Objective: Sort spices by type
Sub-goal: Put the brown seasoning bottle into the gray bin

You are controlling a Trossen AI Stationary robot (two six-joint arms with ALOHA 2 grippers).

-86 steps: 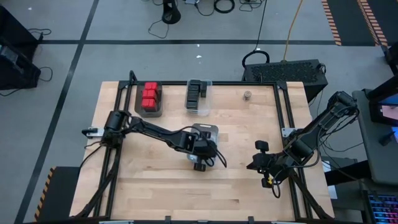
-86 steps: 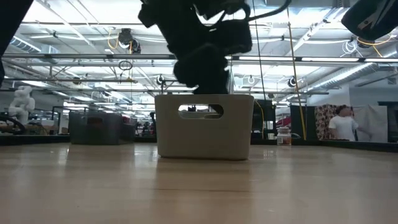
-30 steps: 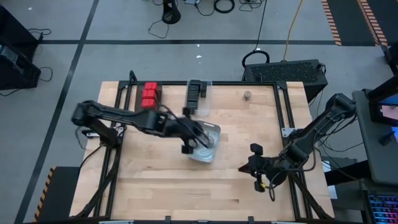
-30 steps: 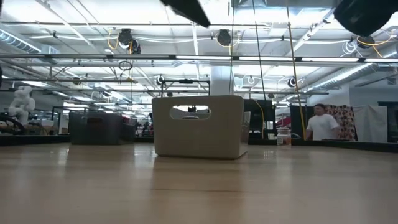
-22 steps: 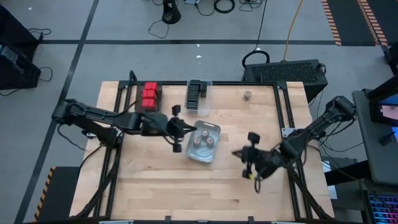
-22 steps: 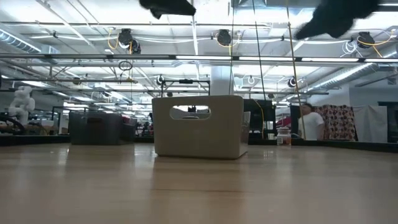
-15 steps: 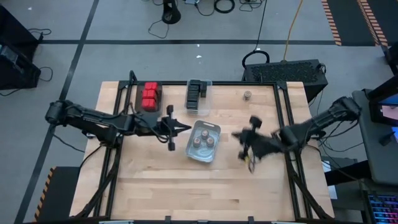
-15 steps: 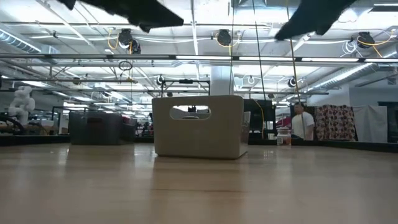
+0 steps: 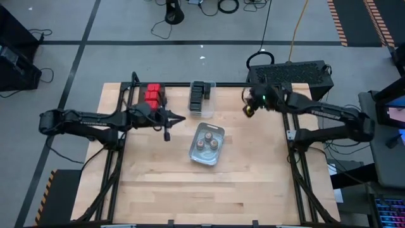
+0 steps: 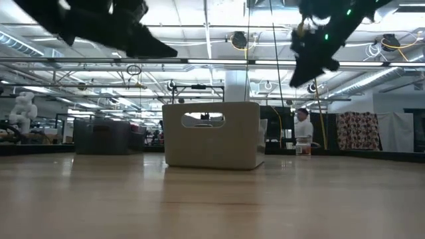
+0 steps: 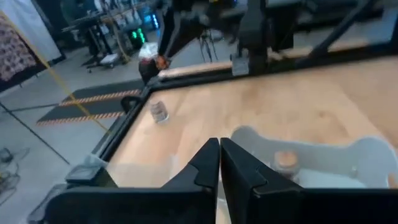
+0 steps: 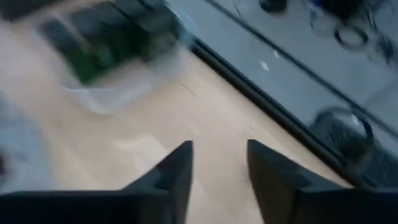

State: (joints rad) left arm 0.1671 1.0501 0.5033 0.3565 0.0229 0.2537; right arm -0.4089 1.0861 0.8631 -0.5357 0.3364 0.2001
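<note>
Even overhead light on the table [image 9: 158,183], soft shadows only. Low view: ceiling lamps [image 10: 239,40] glare at top of frame, my arms dark silhouettes, bin [image 10: 212,136] backlit. My right wrist picture is heavily motion-blurred, bin of black boxes [image 12: 112,43] smeared upper left. Left wrist: background soft, small jar [image 11: 159,112] fuzzy.

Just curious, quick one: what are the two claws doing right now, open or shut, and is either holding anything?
Left gripper: shut, holding nothing.
Right gripper: open, holding nothing.
</note>
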